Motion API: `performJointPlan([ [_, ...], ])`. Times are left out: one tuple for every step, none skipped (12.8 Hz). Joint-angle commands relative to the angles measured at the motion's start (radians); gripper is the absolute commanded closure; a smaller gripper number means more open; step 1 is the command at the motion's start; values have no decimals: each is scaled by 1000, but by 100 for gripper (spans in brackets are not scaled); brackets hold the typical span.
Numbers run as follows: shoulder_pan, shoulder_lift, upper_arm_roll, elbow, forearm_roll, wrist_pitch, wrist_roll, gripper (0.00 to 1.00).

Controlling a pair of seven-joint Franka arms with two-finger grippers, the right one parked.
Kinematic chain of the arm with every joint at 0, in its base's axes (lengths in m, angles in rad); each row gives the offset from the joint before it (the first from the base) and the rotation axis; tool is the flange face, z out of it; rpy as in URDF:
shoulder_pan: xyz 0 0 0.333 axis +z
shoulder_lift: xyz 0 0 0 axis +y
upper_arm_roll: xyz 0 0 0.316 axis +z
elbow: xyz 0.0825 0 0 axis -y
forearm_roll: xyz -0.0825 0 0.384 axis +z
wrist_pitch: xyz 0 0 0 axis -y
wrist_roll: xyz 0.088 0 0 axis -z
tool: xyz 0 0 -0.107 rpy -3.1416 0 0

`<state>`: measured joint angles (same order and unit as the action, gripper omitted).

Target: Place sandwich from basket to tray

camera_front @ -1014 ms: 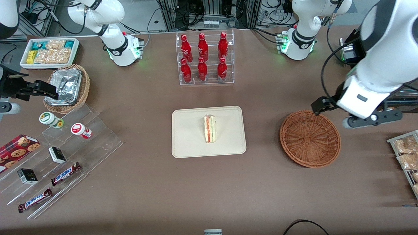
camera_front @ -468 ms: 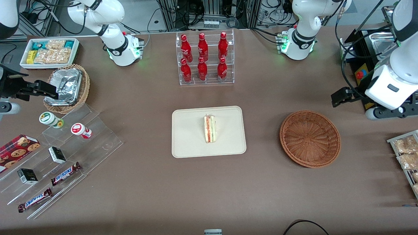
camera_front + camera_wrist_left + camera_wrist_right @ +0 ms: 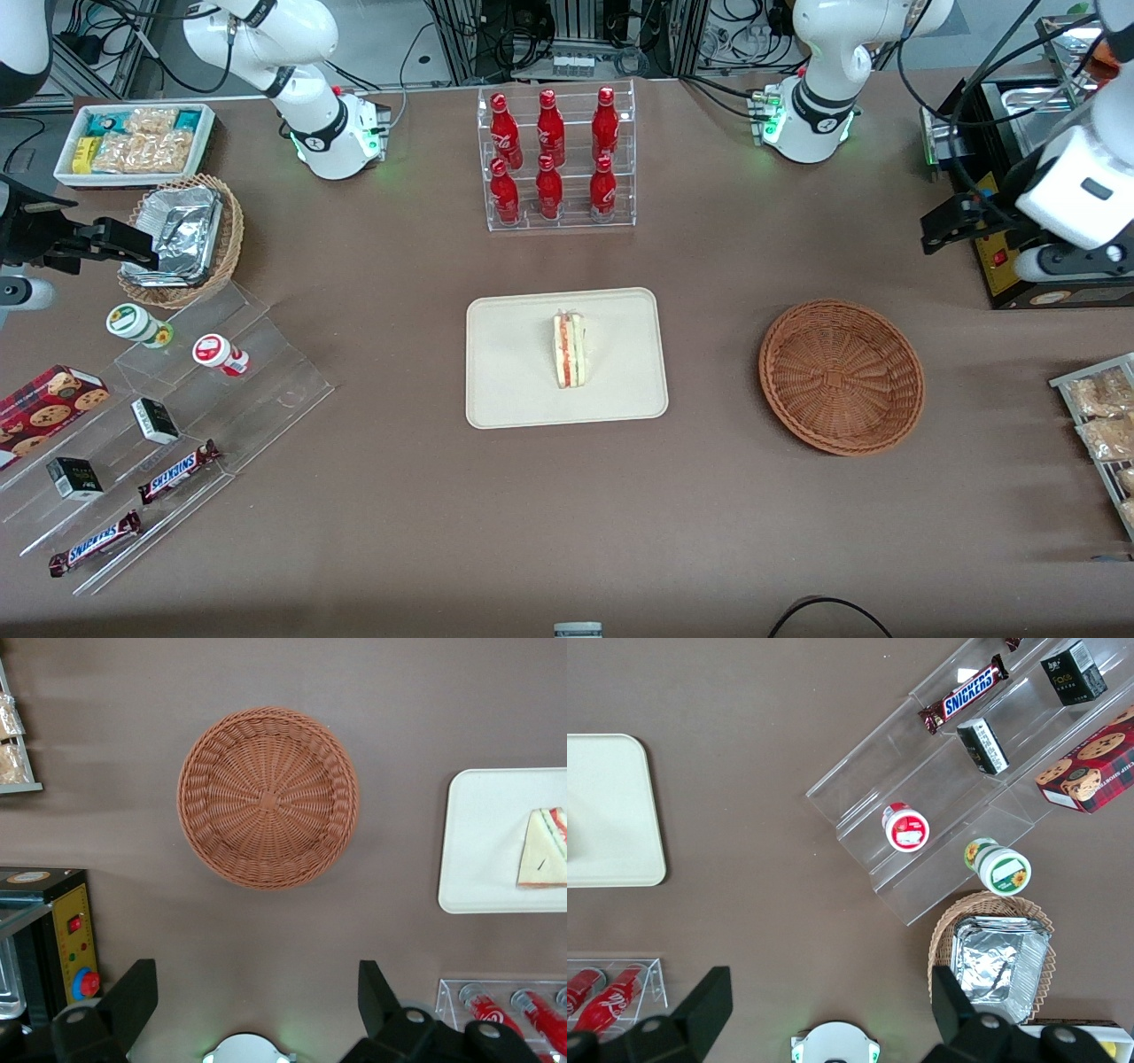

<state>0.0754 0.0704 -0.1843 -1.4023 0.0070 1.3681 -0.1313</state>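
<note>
The sandwich [image 3: 568,350] stands on its edge in the middle of the cream tray [image 3: 514,390], its red and green filling facing up; the left wrist view catches part of the sandwich [image 3: 542,859] on the tray [image 3: 483,842]. The reddish-brown wicker basket [image 3: 841,376] holds nothing and sits beside the tray, toward the working arm's end of the table; the basket [image 3: 267,797] is fully seen from the wrist. My gripper [image 3: 941,227] hangs high above the table, farther from the front camera than the basket. The gripper [image 3: 257,997] is open with nothing between its fingers.
A clear rack of red bottles [image 3: 555,158] stands farther from the front camera than the tray. A black box with a red button [image 3: 1005,248] sits under my arm. A rack of snack packets [image 3: 1099,425] lies at the working arm's table end. Stepped shelves of snacks [image 3: 142,425] lie toward the parked arm's end.
My arm has pulled up and away from the basket, moving farther from the front camera and toward its table end. The sandwich, tray and basket have not moved.
</note>
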Motion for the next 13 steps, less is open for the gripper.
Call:
performJointPlan([
  [-21, -38, 78, -27, -36, -23, 96, 0],
  [-89, -41, 168, -27, -50, -24, 122, 0],
  [-107, -52, 211, -29, -76, -24, 157, 0],
  [-108, -60, 213, -35, -79, -24, 173, 0],
  [-109, -69, 215, -40, -79, -23, 174, 0],
  [-111, -73, 215, -43, -76, -20, 174, 0],
  [-111, -72, 215, -43, -76, -14, 173, 0],
  [-111, -60, 213, -34, -75, -9, 164, 0],
  [-112, -49, 212, -27, -73, -3, 164, 0],
  [-114, -52, 212, -26, -73, 3, 171, 0],
  [-114, -67, 213, -35, -65, 5, 176, 0],
  [-114, -93, 213, -46, -52, 5, 177, 0],
  [-114, -119, 213, -76, -42, 14, 180, 0],
])
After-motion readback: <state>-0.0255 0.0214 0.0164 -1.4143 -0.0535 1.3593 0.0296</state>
